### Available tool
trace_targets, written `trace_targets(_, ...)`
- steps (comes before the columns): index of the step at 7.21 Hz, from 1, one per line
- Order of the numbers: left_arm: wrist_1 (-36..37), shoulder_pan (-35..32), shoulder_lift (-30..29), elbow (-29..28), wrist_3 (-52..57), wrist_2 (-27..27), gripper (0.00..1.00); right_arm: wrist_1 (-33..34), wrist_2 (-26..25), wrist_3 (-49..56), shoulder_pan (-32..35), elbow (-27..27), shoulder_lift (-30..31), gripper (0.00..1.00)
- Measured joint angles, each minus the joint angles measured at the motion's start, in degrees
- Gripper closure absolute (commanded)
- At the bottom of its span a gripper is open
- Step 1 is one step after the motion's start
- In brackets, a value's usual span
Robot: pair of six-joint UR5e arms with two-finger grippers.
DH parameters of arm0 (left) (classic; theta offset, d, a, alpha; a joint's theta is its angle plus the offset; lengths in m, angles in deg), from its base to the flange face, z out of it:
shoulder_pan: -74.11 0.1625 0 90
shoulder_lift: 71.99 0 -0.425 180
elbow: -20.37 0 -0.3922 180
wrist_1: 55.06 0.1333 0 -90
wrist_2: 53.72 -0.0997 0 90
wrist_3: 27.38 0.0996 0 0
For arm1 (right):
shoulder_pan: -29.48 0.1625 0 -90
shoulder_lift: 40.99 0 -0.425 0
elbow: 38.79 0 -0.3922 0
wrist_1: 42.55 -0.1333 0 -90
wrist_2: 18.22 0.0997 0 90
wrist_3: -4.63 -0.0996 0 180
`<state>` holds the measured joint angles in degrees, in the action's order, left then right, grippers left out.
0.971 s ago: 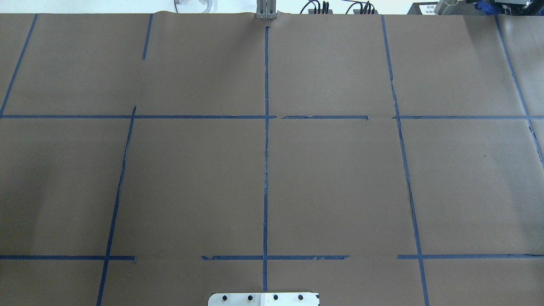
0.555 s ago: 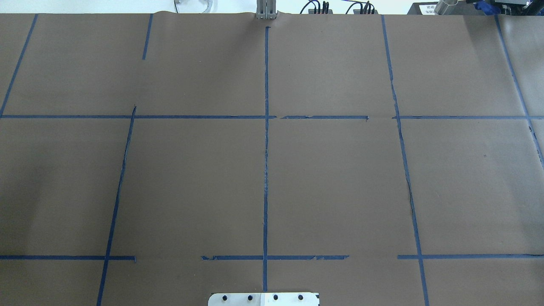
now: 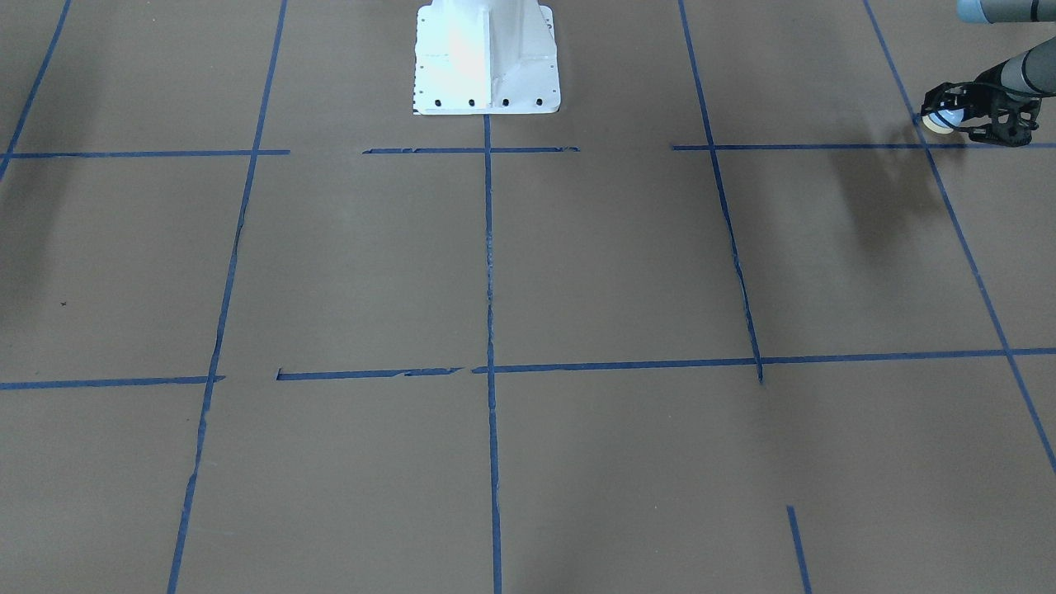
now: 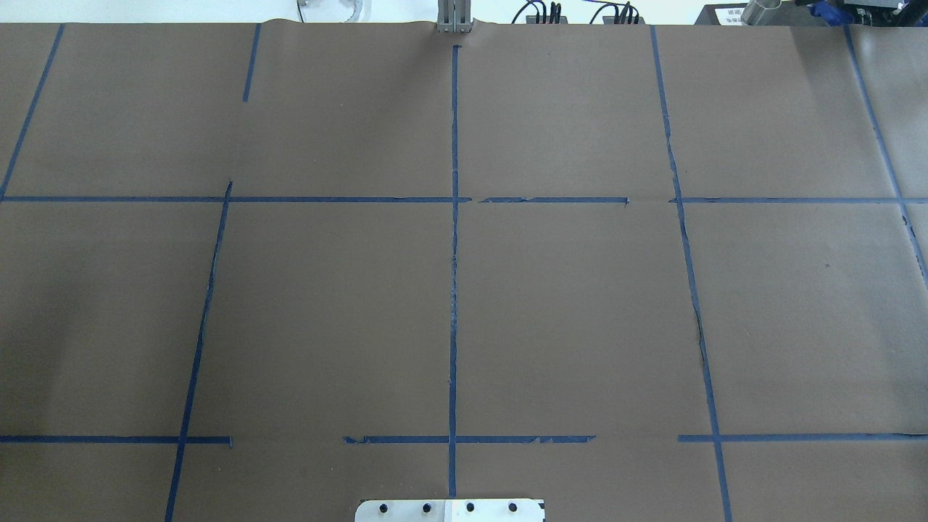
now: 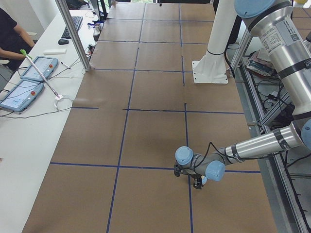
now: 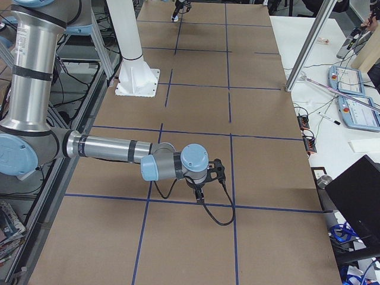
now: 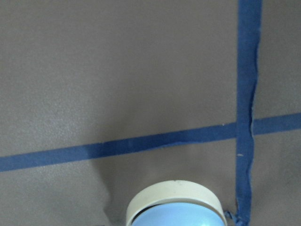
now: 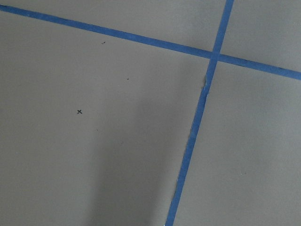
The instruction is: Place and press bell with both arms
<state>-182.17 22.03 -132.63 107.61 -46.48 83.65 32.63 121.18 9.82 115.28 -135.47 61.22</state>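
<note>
The bell (image 3: 939, 121), with a light blue dome and a cream base ring, sits between the black fingers of my left gripper (image 3: 945, 115) at the table's far left end, close to a blue tape crossing. The left wrist view shows the bell (image 7: 176, 209) at its bottom edge, over the tape lines. The left gripper also shows in the exterior left view (image 5: 197, 181), low over the table. My right gripper (image 6: 203, 180) shows only in the exterior right view, well above a tape line, and I cannot tell whether it is open or shut. Neither arm shows in the overhead view.
The white pedestal base (image 3: 487, 58) stands at the robot's side of the brown table, which is marked with blue tape lines (image 4: 454, 290). A white side table with tablets (image 5: 29, 82) and a metal post (image 5: 73, 34) lie beyond the far edge.
</note>
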Motion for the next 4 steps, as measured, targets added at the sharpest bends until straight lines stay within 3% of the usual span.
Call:
trace_targets(2, -3.82, -0.01, 0.06, 0.24, -0.4, 0.6, 1.0, -0.03, 0.0, -0.01, -0.02, 0.0, 0.01, 0.0)
trace_targets(4, -8.7, -0.59, -0.8, 4.23, -3.02, 5.19, 1.0, -0.03, 0.0, -0.03, -0.02, 0.0, -0.04, 0.0)
